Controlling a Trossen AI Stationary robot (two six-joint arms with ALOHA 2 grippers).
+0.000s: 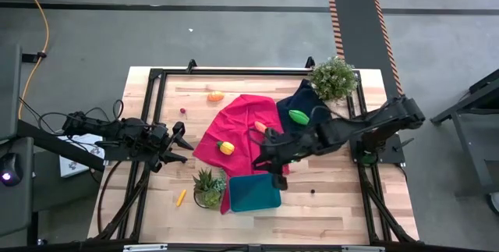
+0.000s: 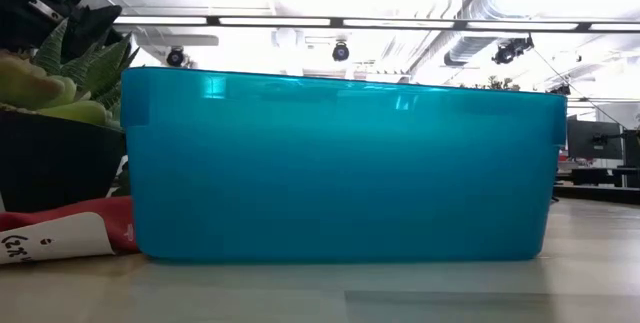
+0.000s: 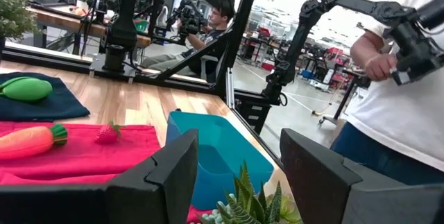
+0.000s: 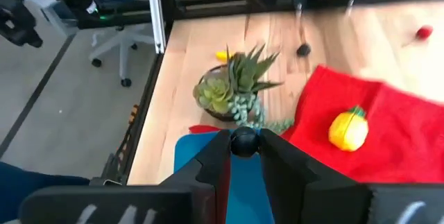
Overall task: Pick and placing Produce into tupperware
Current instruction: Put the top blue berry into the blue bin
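Centrally, the right gripper (image 4: pixel 244 156) hung over the teal tupperware (image 1: pixel 254 193), its two fingers pinched on a small dark round piece (image 4: pixel 244 141), perhaps a berry. Just beside the container stood a potted succulent (image 4: pixel 232 89). A red cloth (image 1: pixel 234 131) reached from the container toward mid-table, carrying a yellow-orange fruit (image 1: pixel 226 148) and a carrot (image 3: pixel 31 141). A green oval (image 1: pixel 298 115) lay on a navy cloth (image 1: pixel 302 105) near a leafy plant (image 1: pixel 333 77). An orange piece (image 1: pixel 215 96) and a thin yellow stick (image 1: pixel 181 197) rested on bare wood. The left gripper (image 1: pixel 181 144) waited at the table's left edge, fingers spread apart.
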